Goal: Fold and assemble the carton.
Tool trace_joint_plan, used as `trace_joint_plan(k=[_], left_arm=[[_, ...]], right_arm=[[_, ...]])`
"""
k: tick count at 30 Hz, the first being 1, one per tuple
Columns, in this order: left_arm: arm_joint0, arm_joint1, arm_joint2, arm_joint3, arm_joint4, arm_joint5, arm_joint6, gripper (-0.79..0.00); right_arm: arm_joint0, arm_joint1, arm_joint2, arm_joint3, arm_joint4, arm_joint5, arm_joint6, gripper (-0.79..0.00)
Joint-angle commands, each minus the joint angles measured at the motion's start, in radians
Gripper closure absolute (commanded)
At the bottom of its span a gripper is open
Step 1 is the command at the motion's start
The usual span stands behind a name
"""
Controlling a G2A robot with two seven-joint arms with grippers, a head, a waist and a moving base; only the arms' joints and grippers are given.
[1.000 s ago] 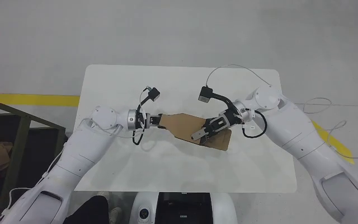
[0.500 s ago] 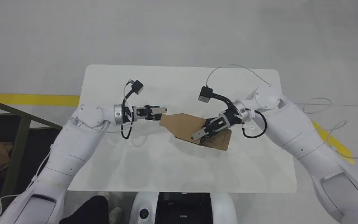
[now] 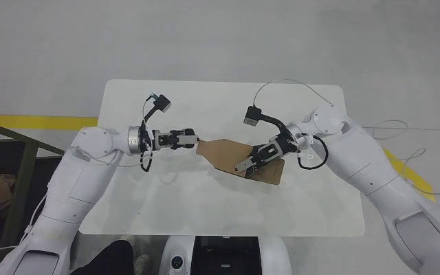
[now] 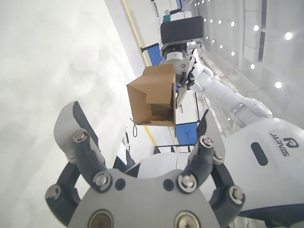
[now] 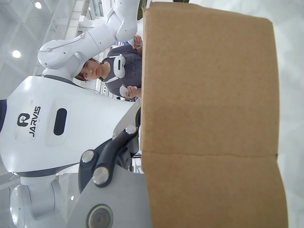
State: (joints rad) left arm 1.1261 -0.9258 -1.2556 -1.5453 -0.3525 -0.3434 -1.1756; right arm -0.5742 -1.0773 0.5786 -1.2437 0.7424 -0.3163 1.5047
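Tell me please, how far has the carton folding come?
Done: the carton is opened into a hollow box shape. In hand: the right gripper is shut on one wall of it; the left gripper is open, apart from the near end. Left: that end stands open, its flaps not yet closed. The far end is hidden.

Logo lettering (image 4: 156, 7) on white wall panel (image 4: 152, 29) — brand print, left unquoted.
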Motion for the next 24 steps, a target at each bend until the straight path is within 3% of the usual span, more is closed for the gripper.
trace_joint_plan(k=[1,9,24], left_arm=[[-0.012,-0.002,0.016,0.002,0.022,-0.001,-0.013,-0.785],[-0.04,-0.004,0.053,0.013,0.092,-0.001,-0.033,-0.785],[-0.023,-0.008,0.092,0.027,0.11,0.005,-0.016,-0.785]], right_arm=[[0.0,0.0,0.0,0.0,0.0,0.0,0.0,0.0],[0.0,0.0,0.0,0.0,0.0,0.0,0.0,0.0],[0.0,0.0,0.0,0.0,0.0,0.0,0.0,0.0]])
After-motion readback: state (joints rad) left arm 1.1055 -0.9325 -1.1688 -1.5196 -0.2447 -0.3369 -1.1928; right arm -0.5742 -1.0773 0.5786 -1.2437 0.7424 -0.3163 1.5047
